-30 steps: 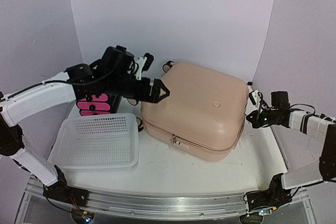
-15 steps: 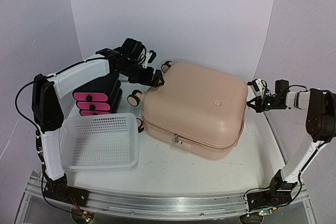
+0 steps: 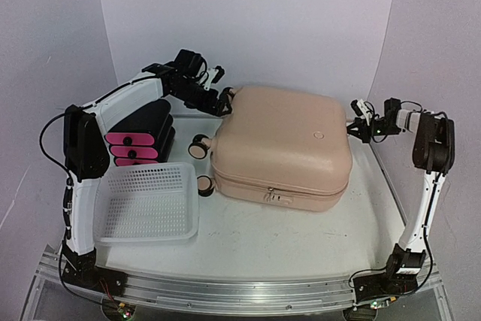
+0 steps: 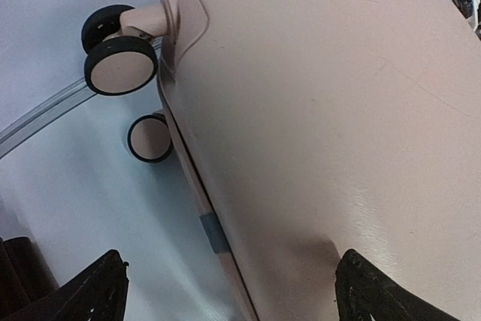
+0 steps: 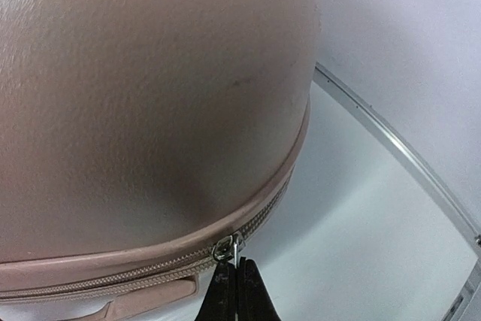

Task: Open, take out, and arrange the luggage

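Observation:
The peach-pink luggage [image 3: 282,148] lies flat and closed in the middle of the table, its black-rimmed wheels [image 3: 199,146] pointing left. My left gripper [image 3: 225,100] is open at its back left corner. In the left wrist view the fingers [image 4: 376,291] straddle the shell's [image 4: 323,110] edge and seam without touching it. My right gripper [image 3: 355,127] is at the back right corner. In the right wrist view it [image 5: 237,280] is shut on the metal zipper pull [image 5: 229,247] of the zip line.
A white mesh basket [image 3: 146,201] sits at the front left. A black box with pink drawers [image 3: 139,137] stands behind it against the left wall. Walls close in the back and both sides, and a metal rail [image 3: 225,291] runs along the near edge.
The luggage has swung so its front runs nearly parallel to the near edge. My left gripper moved back to its rear left corner; the right gripper moved back, still shut.

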Motion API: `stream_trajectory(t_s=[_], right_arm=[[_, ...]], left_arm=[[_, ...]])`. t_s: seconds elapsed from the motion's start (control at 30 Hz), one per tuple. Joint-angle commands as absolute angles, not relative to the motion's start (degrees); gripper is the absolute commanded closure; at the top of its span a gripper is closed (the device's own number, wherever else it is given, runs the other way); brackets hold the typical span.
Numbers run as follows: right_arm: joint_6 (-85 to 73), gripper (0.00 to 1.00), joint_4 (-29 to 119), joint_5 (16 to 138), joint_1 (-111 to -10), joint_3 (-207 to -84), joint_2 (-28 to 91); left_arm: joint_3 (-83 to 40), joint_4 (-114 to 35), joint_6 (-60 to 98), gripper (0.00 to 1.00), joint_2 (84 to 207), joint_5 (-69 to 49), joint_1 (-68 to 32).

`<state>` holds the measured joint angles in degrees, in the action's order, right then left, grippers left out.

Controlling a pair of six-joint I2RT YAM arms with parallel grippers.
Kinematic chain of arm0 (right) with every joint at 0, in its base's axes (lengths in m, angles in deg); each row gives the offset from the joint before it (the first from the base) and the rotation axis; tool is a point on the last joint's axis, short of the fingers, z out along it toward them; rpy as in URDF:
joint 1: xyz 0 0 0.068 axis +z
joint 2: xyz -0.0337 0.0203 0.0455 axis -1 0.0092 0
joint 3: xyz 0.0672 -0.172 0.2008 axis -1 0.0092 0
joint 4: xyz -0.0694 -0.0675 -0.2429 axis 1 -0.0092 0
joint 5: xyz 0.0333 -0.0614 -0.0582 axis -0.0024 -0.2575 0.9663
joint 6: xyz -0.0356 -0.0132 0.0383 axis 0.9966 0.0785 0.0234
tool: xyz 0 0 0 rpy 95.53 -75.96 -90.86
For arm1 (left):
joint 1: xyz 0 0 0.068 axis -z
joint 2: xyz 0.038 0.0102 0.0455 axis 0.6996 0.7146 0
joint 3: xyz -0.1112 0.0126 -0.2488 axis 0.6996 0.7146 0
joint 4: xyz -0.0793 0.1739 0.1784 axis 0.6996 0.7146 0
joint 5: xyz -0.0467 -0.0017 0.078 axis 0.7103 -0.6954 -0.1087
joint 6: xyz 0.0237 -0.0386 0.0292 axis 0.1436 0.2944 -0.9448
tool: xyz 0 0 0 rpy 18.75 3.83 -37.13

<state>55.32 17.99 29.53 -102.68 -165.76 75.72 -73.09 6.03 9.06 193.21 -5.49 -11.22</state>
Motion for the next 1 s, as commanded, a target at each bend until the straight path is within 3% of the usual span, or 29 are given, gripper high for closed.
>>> stream_trajectory(t_s=[0.0, 0.1, 0.37, 0.5, 0.73, 0.87, 0.97], right_arm=[[55.28, 1.0, 25.2, 26.46, -101.97, -175.15, 80.91], [56.58, 1.0, 26.09, 25.38, -101.22, -172.63, 80.56], [57.83, 1.0, 33.31, 26.49, -97.06, -148.71, 64.83], [54.26, 1.0, 36.78, 25.79, -95.26, -139.58, 56.35], [48.7, 1.0, 36.85, 29.68, -91.51, -124.73, 40.32], [42.2, 1.0, 36.29, 38.39, -92.53, -120.27, 37.8], [38.42, 1.0, 34.99, 35.54, -96.86, -119.32, 37.96]], left_arm=[[-75.16, 11.58, 9.46, 0.05, 196.4, -6.38, -11.2], [-78.83, 11.43, 14.78, 0.03, 195.55, -5.16, -12.62], [-91.86, 11.13, 28.13, 0.02, 201.77, -6.88, -15.56], [-95.38, 9.51, 28.44, 0.02, 205.68, 1.11, -15.52], [-87.11, 8.89, 23.92, 0.03, 203.66, 8.14, -15.01], [-80.26, 9.16, 19.12, 0.03, 200.53, 8.87, -14.59], [-76.51, 9.91, 16.29, 0.03, 199.32, 8.74, -14.44]])
